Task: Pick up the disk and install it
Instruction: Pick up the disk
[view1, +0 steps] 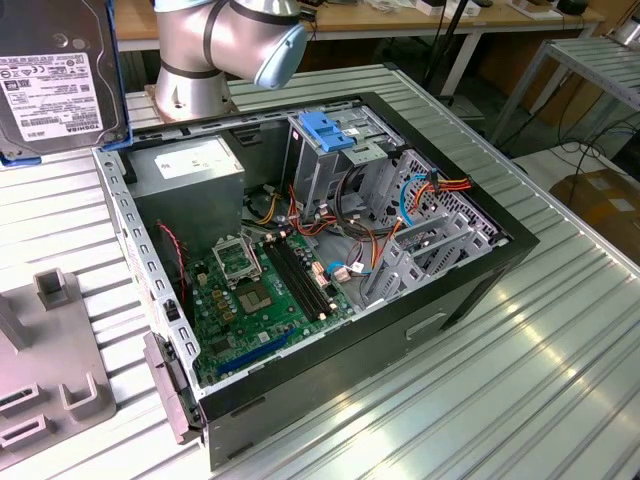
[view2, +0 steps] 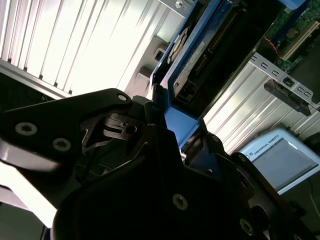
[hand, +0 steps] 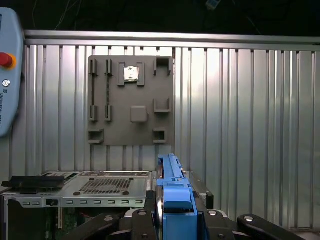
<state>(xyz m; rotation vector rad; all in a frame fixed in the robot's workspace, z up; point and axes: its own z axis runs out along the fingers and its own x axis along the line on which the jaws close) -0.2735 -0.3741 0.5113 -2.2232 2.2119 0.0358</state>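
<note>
1. Claw (hand: 175, 217) clenches on the disk (hand: 169, 172), pinching its blue rail, as we see in the first wrist view.
2. We see the disk (view1: 50, 75) upright, white label facing us, at the exterior view's upper left, over the ribbed table (view1: 520, 380).
3. It hangs just outside the open computer case (view1: 400, 345), well apart from the blue-handled drive cage (view1: 325, 135) inside.

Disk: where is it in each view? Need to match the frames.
Exterior view: disk at the exterior view's upper left, label facing the camera, just past a corner of the case.
First wrist view: disk edge-on between the jaws, blue rail toward the camera, case alongside.
Second wrist view: disk edge-on, running out from the jaws toward the case.
Shared landmark: the open case.
</note>
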